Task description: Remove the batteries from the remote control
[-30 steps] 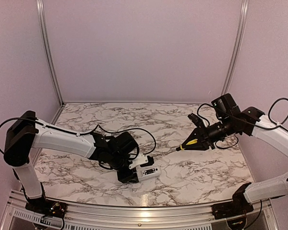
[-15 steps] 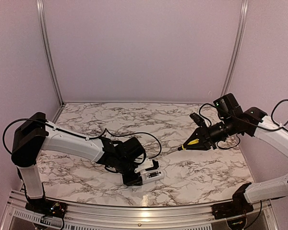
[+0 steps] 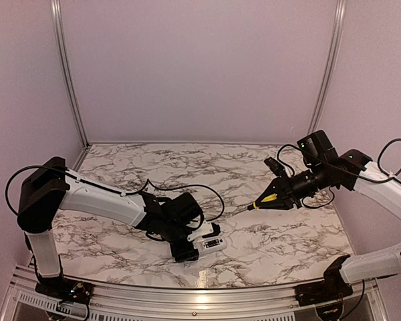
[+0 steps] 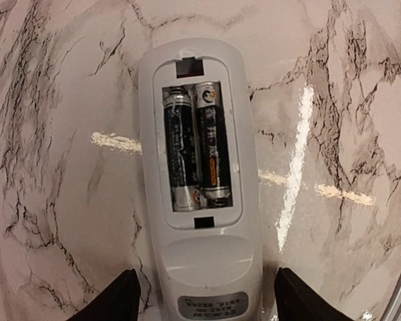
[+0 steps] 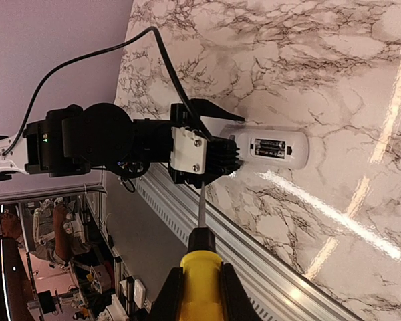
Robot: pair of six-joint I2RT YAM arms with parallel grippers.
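Observation:
The white remote control (image 4: 202,257) lies flat on the marble table with its compartment face up and uncovered. Two dark batteries (image 4: 197,144) sit side by side in the recess. My left gripper (image 4: 210,304) is open; its black fingertips (image 4: 123,301) stand on either side of the remote's near end with a small gap on each side. From above, the remote (image 3: 212,245) pokes out of the left gripper (image 3: 199,245) near the table's front edge. My right gripper (image 3: 278,190) hovers at the right, shut on a yellow-handled screwdriver (image 5: 200,271) whose tip points toward the left arm.
The aluminium rail (image 3: 200,294) borders the table's near edge just below the remote. Pink walls close off the back and sides. The left arm's black cable (image 3: 187,184) loops above its wrist.
The left arm lowered the remote a little, then its jaws spread apart from the remote. The right arm with the screwdriver barely moved.

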